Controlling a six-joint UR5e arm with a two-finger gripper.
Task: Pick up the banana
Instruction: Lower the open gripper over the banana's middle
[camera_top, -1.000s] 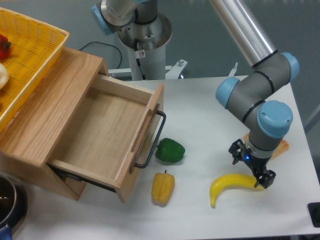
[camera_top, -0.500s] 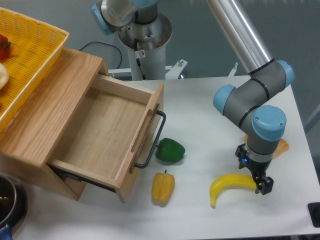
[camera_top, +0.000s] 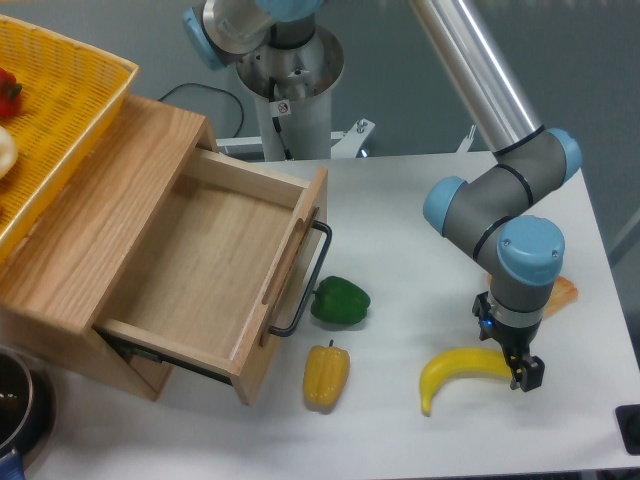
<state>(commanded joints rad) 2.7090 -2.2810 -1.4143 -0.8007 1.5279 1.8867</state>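
Since the earlier frames we see the arm shift slightly left, and the gripper that stood spread over the banana's right end is still open around that end. Banana has not moved; it lies on the table, well right of the wooden drawer box, just right of the yellow pepper.

We read no writing; a small red-and-white sticker on the robot base is too small to make out.

Drawer is pulled open and we see nothing in it. Yellow basket sits on top of the box, holding a red item and a pale item at the frame edge. Green pepper sits just right of the drawer handle. Dark pot is below-left of the box.

Fingers touch the banana's right tip; most of it is in plain view, and they are open, not clamped on it. An orange pastry wedge pokes out behind the wrist.
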